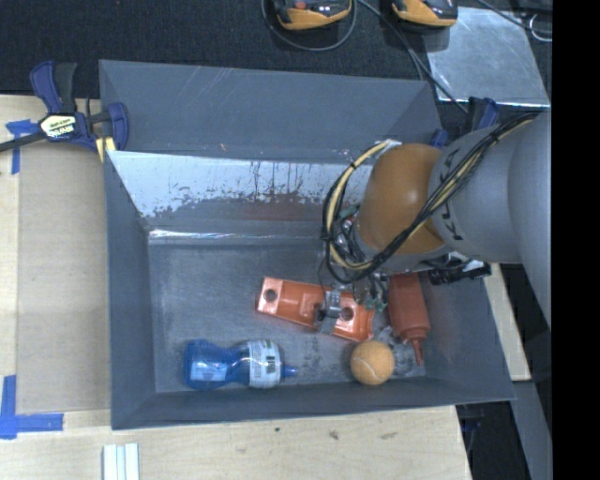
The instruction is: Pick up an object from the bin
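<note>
Gripper (334, 309) sits on orange flat block (298, 302); we can't tell its grip; an off-centre pinch could tip the block.

1. Blue plastic bottle (217, 365): lies on its side at the front left of the bin (131, 281) floor, along the front wall. I note a pale label band round its right half; the narrow end points right.
2. Tan ball (372, 362): front right of the floor, near the front wall, well apart from the blue plastic bottle.
3. Red-brown container (409, 309): lies just behind the tan ball, lengthwise front to back. Whether the two touch, I cannot tell.
4. Beyond the rear wall, cut by the top edge: first dark orange-trimmed item (309, 11), second dark orange-trimmed item (427, 9). Kind not identifiable.
</note>
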`<move>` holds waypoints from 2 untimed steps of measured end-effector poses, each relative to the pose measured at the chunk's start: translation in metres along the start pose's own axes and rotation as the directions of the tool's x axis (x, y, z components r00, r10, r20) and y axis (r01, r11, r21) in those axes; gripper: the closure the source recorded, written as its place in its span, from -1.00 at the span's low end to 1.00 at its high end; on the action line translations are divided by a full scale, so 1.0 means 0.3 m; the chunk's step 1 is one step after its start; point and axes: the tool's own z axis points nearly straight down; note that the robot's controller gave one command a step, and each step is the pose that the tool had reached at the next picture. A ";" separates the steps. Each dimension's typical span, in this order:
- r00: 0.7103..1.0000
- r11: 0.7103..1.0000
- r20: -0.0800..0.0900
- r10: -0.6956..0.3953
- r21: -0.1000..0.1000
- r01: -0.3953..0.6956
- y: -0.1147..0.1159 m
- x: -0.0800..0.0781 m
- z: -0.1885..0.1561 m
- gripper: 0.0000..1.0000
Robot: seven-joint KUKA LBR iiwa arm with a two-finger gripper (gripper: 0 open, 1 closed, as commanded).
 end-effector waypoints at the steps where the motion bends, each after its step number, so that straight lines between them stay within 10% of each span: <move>1: 0.957 0.957 -0.007 0.290 0.002 -0.290 -0.003 -0.040 -0.002 1.00; 2: 0.957 0.957 -0.007 0.290 0.002 -0.290 -0.003 -0.040 -0.002 1.00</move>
